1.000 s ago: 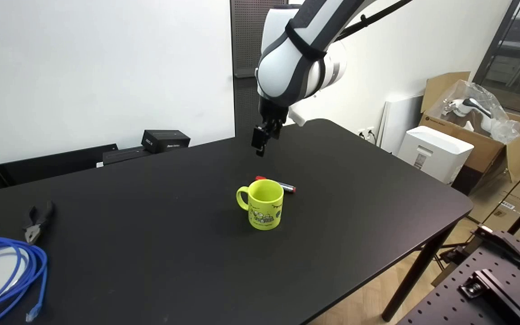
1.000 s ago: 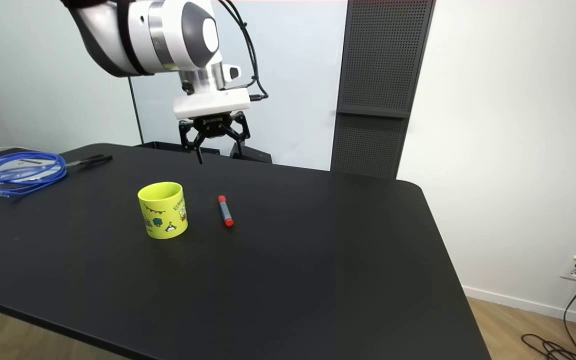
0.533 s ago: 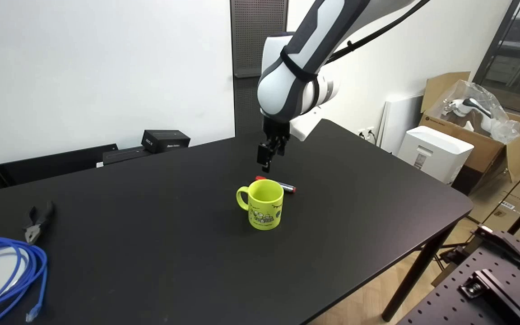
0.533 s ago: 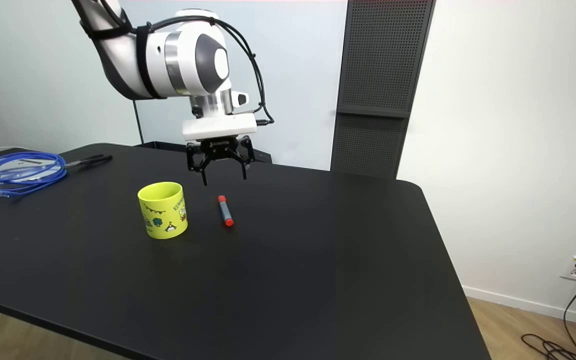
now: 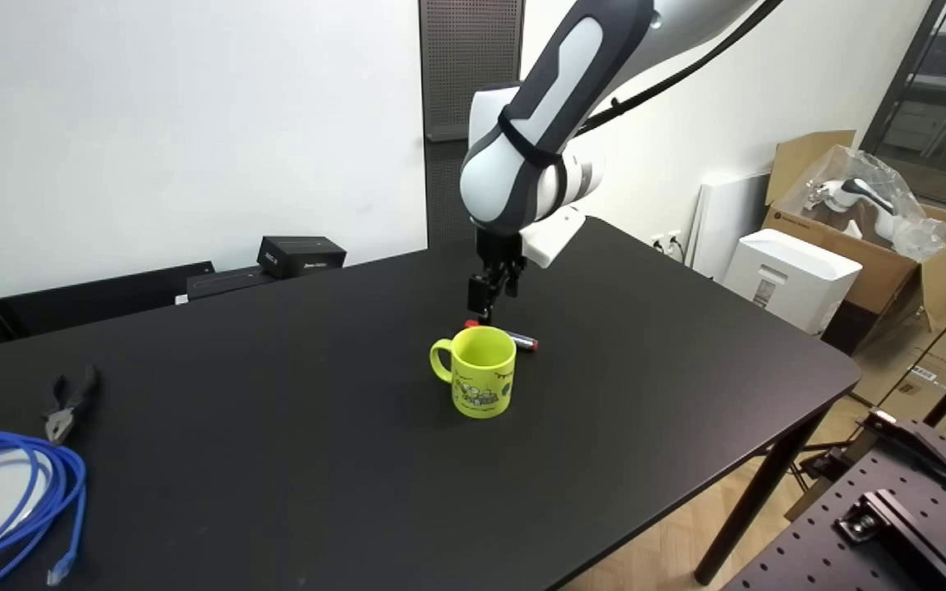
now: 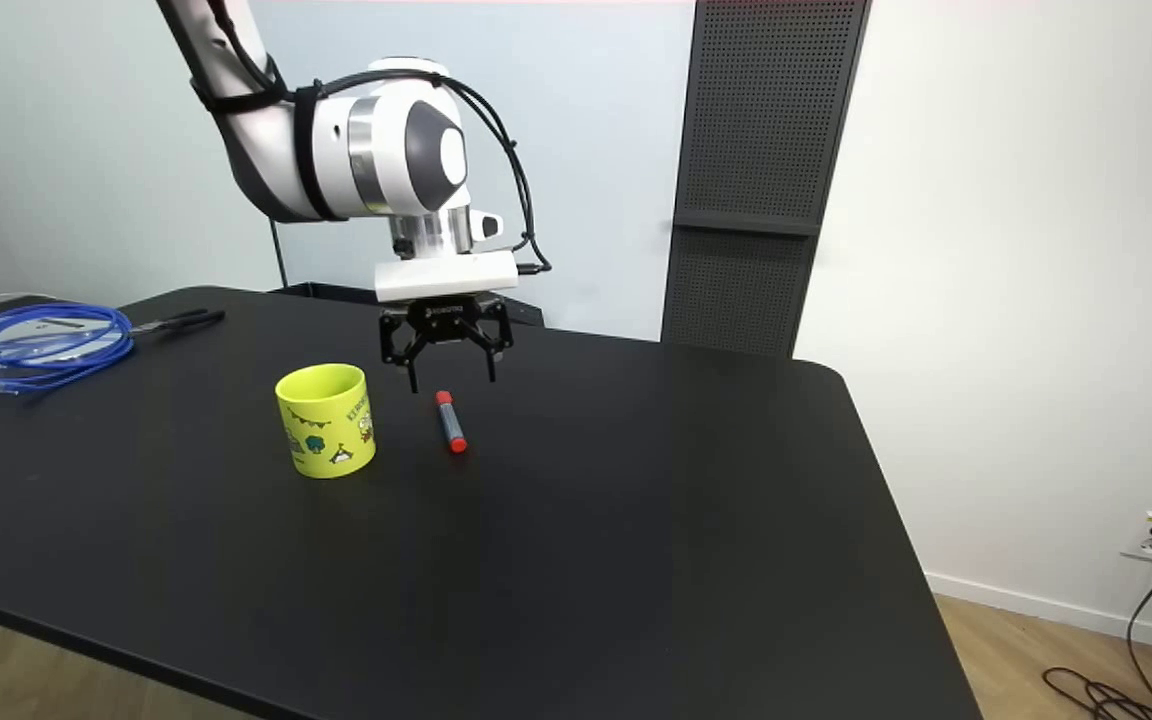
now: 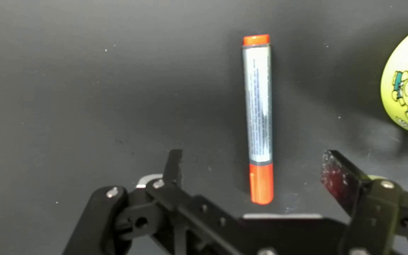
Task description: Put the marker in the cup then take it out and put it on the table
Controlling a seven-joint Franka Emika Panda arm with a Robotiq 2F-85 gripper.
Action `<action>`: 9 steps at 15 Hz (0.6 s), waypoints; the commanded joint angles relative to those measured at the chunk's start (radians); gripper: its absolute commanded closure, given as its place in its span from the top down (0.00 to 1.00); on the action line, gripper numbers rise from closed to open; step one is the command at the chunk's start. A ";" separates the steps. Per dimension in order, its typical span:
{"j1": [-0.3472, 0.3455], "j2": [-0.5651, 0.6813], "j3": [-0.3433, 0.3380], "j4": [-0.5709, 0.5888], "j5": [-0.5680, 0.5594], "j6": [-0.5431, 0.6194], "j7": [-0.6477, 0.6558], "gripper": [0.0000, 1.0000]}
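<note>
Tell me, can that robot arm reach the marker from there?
Likely yes: the gripper is open, and in the wrist view one end of the marker shows between its fingers, nothing covering it. The mug beside it stands apart.

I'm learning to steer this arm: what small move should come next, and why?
Probably lower the open gripper, easing toward the middle of the marker. In the wrist view its cap lies between the spread fingers while most of its barrel lies beyond them, and the fingers look short of the table.
</note>
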State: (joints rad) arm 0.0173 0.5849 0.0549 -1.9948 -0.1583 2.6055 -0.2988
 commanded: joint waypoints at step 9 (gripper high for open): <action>0.000 0.077 -0.013 0.029 -0.029 0.034 0.002 0.67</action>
State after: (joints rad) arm 0.0168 0.6587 0.0522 -1.9570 -0.1621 2.6168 -0.3024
